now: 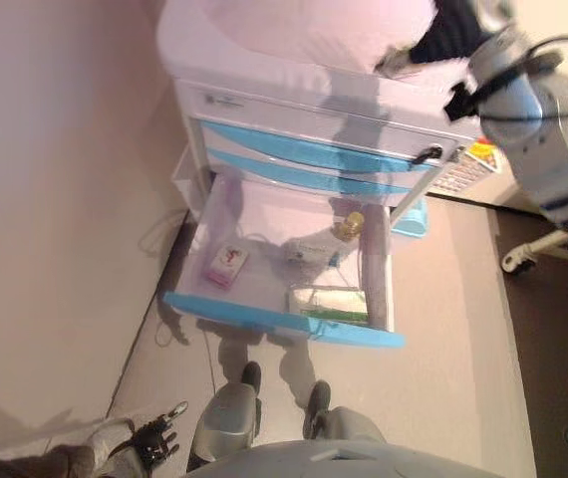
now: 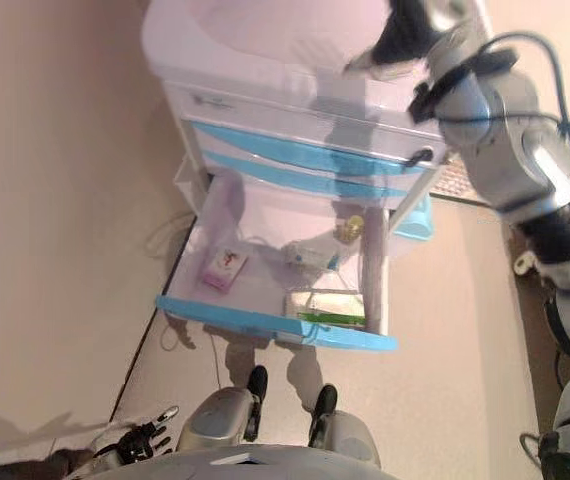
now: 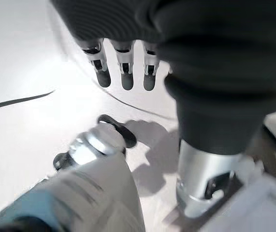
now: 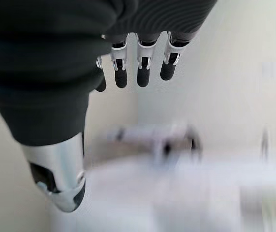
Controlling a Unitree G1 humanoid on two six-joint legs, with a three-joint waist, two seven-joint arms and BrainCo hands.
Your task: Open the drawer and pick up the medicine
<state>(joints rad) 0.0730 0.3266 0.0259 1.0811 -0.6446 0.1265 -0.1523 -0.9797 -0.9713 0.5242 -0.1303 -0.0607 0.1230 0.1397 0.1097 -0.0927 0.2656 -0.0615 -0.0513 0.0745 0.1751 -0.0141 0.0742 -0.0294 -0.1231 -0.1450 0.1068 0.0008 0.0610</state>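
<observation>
Bottom blue-fronted drawer (image 1: 282, 321) of the white plastic cabinet with blue drawer fronts (image 1: 304, 149), pulled fully out. Inside lie a small pink medicine box (image 1: 226, 265) toward the left, a white packet (image 1: 307, 251) near the middle, a small yellowish bottle (image 1: 349, 225) toward the back right, and a green-and-white flat pack (image 1: 328, 302) against the front wall.

The right robot hand (image 2: 405, 38) is raised over the cabinet top, well apart from the drawer, fingers (image 4: 141, 70) straight and holding nothing. The left robot hand (image 1: 154, 438) hangs low beside the body over the floor, fingers (image 3: 124, 72) likewise relaxed and empty.

Risk: the descent is long; a misjudged reach could strike the drawer wall, or close on the wrong item, since the items lie near one another.
</observation>
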